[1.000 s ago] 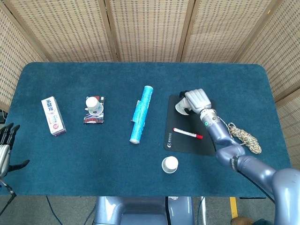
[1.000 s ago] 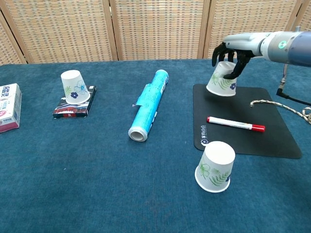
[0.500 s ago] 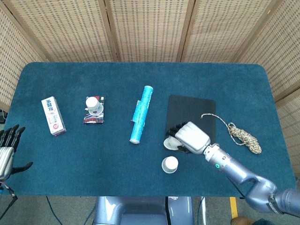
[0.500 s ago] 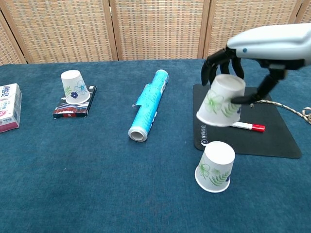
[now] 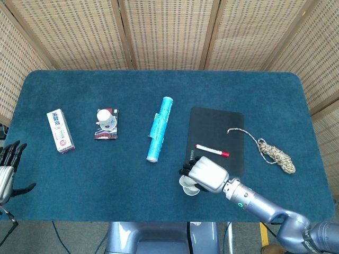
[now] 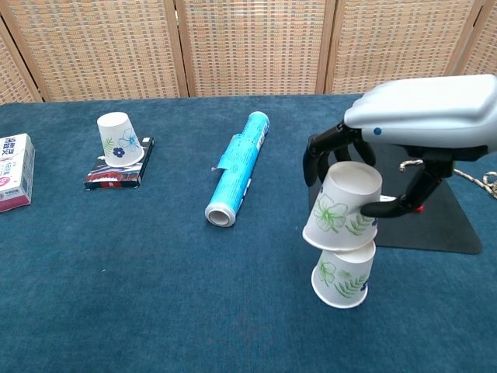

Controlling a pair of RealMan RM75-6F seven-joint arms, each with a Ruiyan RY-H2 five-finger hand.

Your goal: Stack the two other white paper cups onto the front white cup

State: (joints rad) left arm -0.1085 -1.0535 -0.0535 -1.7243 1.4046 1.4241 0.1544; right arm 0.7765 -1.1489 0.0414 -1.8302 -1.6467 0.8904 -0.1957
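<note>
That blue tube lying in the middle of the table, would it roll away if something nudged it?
Probably. The blue roll is a long cylinder lying on its side, so a sideways nudge would likely set it rolling. A loose flap along it may slow that. Its open, hollow end suggests it is fairly light.

lighting: bright, even, diffuse from overhead. shadows: soft and short, hugging the objects. glare: faint sheen on right hand (image 6: pixel 423 124) casing. focus: both views sharp; no motion blur. distortion: mild bowing at head-view edges.
</note>
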